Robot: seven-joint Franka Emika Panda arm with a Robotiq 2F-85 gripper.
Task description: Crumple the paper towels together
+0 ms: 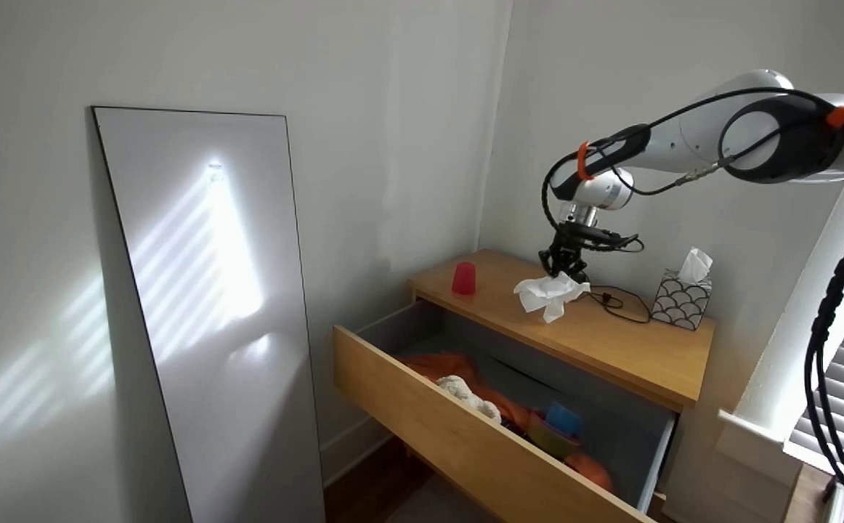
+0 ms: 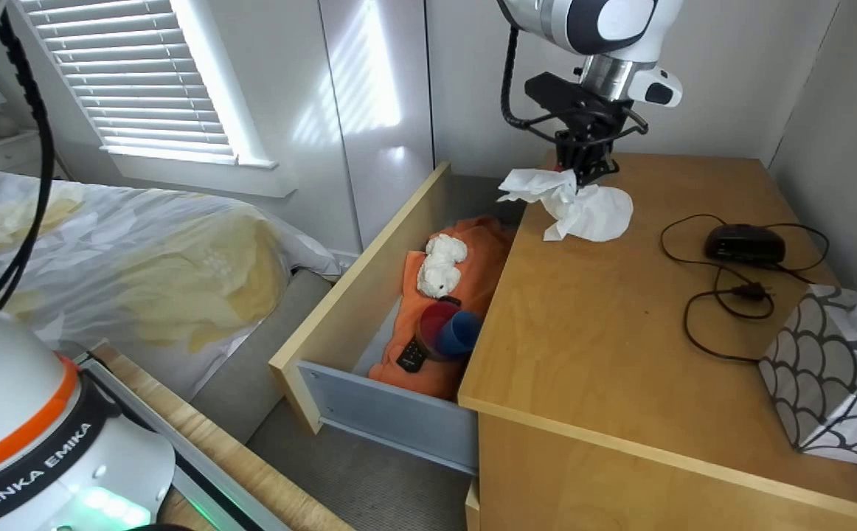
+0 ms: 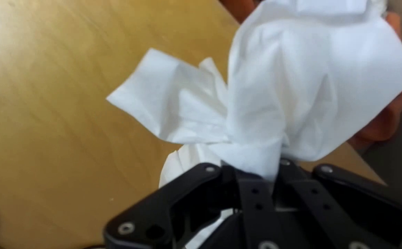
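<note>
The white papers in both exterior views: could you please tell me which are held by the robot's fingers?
The rumpled paper towels, pinched between the fingers; the tissue, in contrast, sticks out of the patterned box.

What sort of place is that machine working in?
Most likely a bedroom in someone's home. There is what looks like a bed, patterned in white and yellow, beside window blinds, and a wooden dresser with its drawer pulled open.
</note>
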